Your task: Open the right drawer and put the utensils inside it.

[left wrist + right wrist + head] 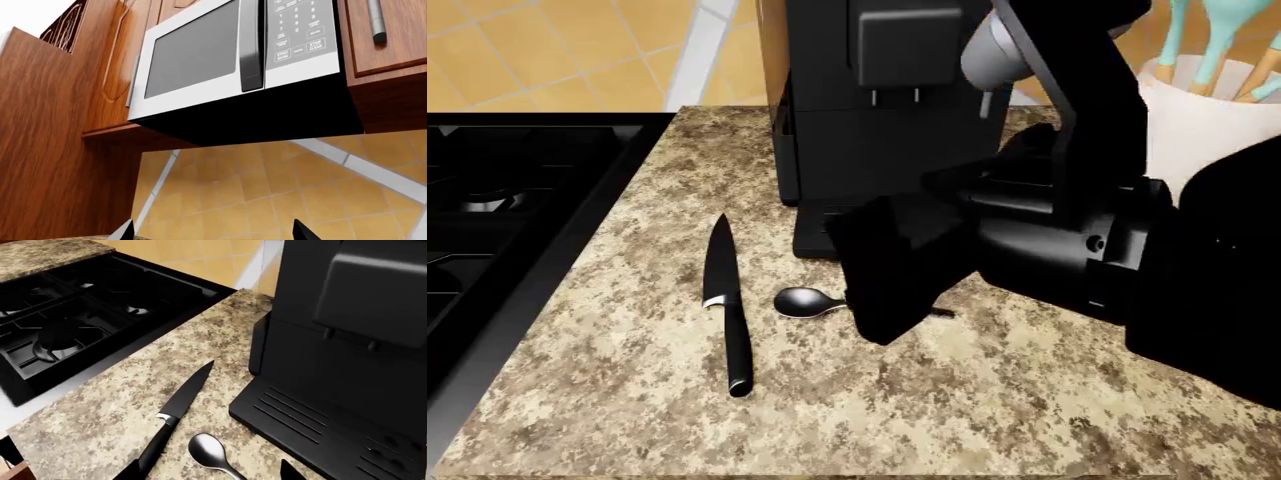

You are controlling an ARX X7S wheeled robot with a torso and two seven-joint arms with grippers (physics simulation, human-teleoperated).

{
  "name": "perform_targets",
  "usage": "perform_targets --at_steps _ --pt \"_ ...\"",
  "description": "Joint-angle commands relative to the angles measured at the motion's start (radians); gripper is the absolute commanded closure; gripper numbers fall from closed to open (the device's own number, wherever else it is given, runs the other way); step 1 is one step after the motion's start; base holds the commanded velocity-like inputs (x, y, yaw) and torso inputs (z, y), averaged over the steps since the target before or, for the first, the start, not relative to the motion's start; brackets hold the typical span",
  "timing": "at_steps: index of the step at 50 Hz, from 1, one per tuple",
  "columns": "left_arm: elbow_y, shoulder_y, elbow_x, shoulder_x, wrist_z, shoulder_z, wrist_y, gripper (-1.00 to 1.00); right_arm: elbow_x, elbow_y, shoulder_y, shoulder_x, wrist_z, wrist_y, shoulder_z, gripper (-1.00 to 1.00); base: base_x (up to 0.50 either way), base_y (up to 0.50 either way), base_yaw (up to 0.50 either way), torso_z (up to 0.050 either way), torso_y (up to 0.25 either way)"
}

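Speckled granite tabletop with the utensils lying left of centre in the head view: the knife, dark blade toward the top of the frame and black handle toward the bottom, and the spoon just to its right, bowl nearest the knife, the two close but apart. The spoon's handle runs beneath the bulky black right arm, which fills the centre and right of the frame and hides its own pincer in this view. In the right wrist view the right pincer shows only two dark fingertips at the lower edge, spread apart, with the spoon's bowl between them and the knife handle beside the left-hand tip; neither utensil is gripped. A black coffee machine stands behind the spoon, a black cooktop occupies the left edge, and a white holder of teal spatulas sits at the upper right. The left wrist view shows the left pincer, its two tips spread and empty, below a microwave set among reddish wooden cabinets over a yellow tiled wall. The right drawer appears in no view.
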Motion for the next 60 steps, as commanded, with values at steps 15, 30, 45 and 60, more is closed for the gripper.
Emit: perform_targets --at_steps 15,30,45,60 --pt "0.000 0.000 0.000 -0.002 -0.003 0.002 -0.004 -1.00 0.027 -0.023 0.023 -0.175 0.156 -0.191 -0.088 -1.00 0.00 0.00 0.00 0.000 0.000" --pt "0.000 -0.001 -0.002 0.001 -0.003 0.005 -0.006 -1.00 0.056 -0.015 0.056 -0.249 0.238 -0.268 -0.139 -1.00 0.00 0.00 0.00 0.000 0.000" --pt "-0.001 -0.002 0.009 -0.003 -0.009 0.016 -0.006 -1.00 -0.018 -0.006 -0.004 -0.324 0.288 -0.388 -0.181 -1.00 0.00 0.00 0.00 0.000 0.000" --pt "-0.001 -0.002 0.015 -0.008 -0.013 0.025 -0.006 -1.00 -0.030 -0.037 -0.025 -0.397 0.356 -0.459 -0.250 -1.00 0.00 0.00 0.00 0.000 0.000"
